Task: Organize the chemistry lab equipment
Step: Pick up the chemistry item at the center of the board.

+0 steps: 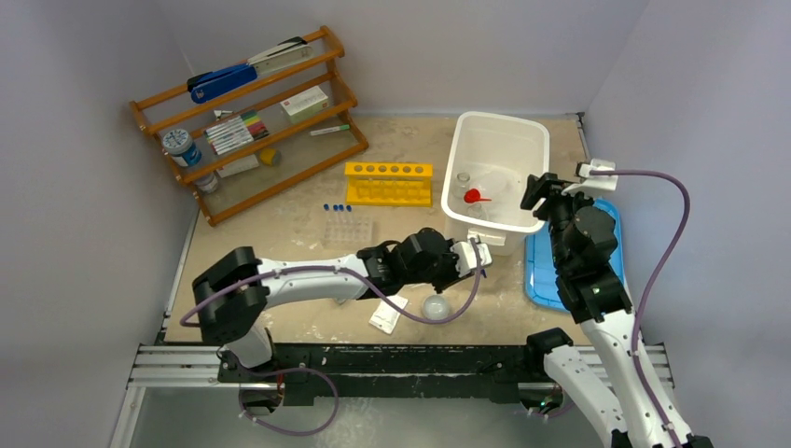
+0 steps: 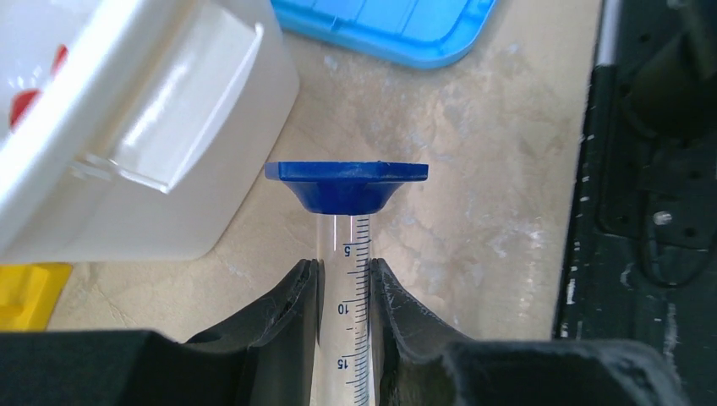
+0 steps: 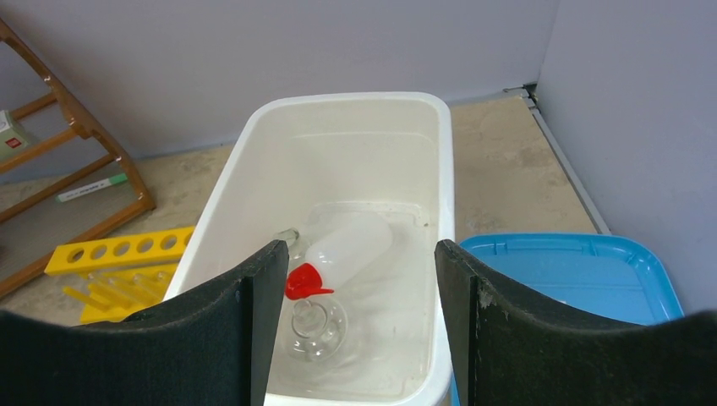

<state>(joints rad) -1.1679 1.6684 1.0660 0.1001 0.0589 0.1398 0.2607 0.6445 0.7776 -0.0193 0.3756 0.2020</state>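
- Left gripper (image 2: 345, 283) is clamping one graduated clear tube (image 2: 348, 245), its blue end (image 2: 347, 182) pointing forward; the arm is reaching low and rightward, beside the white bin (image 2: 127, 211).
- Right gripper (image 3: 357, 262) is hanging agape over the bin, which is holding one squeeze bottle (image 3: 351, 241) and two glass flasks (image 3: 314, 326).
- One yellow rack (image 1: 388, 182), six holes, is standing left of the bin.

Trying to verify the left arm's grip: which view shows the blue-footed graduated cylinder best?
The left wrist view. There the graduated cylinder fills the centre, its scale readable, pinched by the left gripper just below the blue foot. In the top external view I cannot make it out. The right wrist view does not show it at all.
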